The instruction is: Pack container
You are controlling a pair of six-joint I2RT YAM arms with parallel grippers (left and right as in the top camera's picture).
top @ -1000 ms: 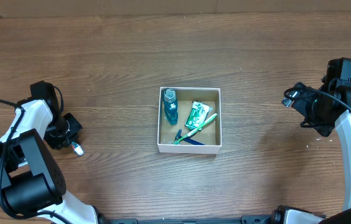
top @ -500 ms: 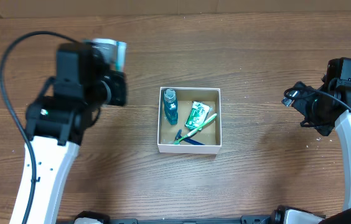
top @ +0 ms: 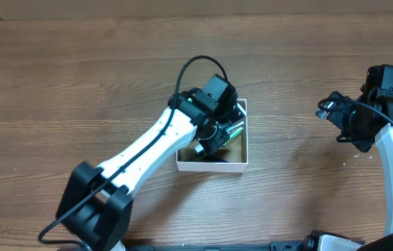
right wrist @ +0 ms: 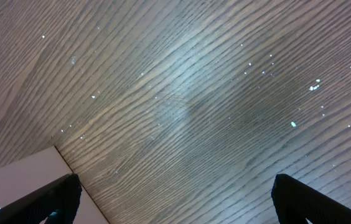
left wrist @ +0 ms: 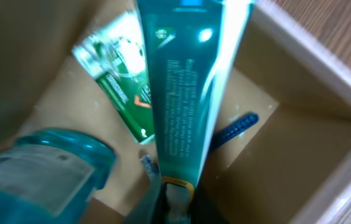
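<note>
The container [top: 210, 166], a small white-walled box with a brown floor, sits mid-table. My left gripper [top: 214, 137] hangs over its middle, shut on the end of a teal tube [left wrist: 185, 93] that points down into the box. In the left wrist view the container's wall [left wrist: 312, 56] rings a green packet [left wrist: 122, 81], a teal bottle [left wrist: 45, 168] and a blue pen-like stick [left wrist: 238, 124] on the floor. My right gripper [top: 330, 110] is open and empty over bare wood at the right; in its wrist view the fingers [right wrist: 175, 193] are wide apart.
The wooden table [top: 78, 84] spreads round the box. A white corner of the container [right wrist: 20, 180] shows at the lower left of the right wrist view. The left arm covers most of the box from above.
The left arm swung from the table's left side, up and across, and now sits over the container with the teal tube in its jaws. The right arm has not moved.
</note>
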